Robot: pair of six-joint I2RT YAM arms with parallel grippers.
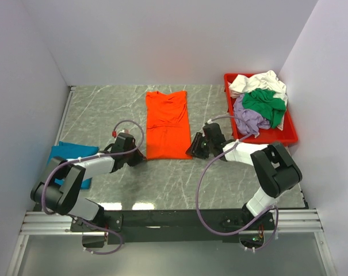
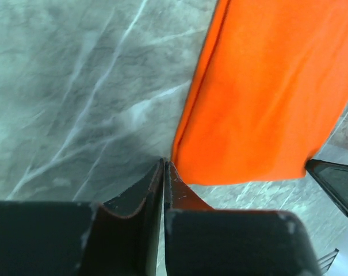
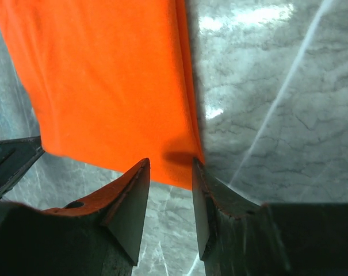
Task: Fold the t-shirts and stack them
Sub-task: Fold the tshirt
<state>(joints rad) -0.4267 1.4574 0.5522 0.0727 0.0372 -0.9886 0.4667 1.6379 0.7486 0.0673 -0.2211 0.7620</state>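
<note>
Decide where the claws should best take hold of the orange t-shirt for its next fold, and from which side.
Grip the two near hem corners, coming in low from the arms' side. The orange t-shirt lies flat as a long strip, collar far, hem nearest; the left claw and right claw sit at those corners, so the hem should lift evenly.

Orange t-shirt (image 1: 168, 123), flat narrow strip

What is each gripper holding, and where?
Right gripper: nothing, open at the orange t-shirt's corner. Left gripper: shut at the other corner; grip cannot be told.
</note>
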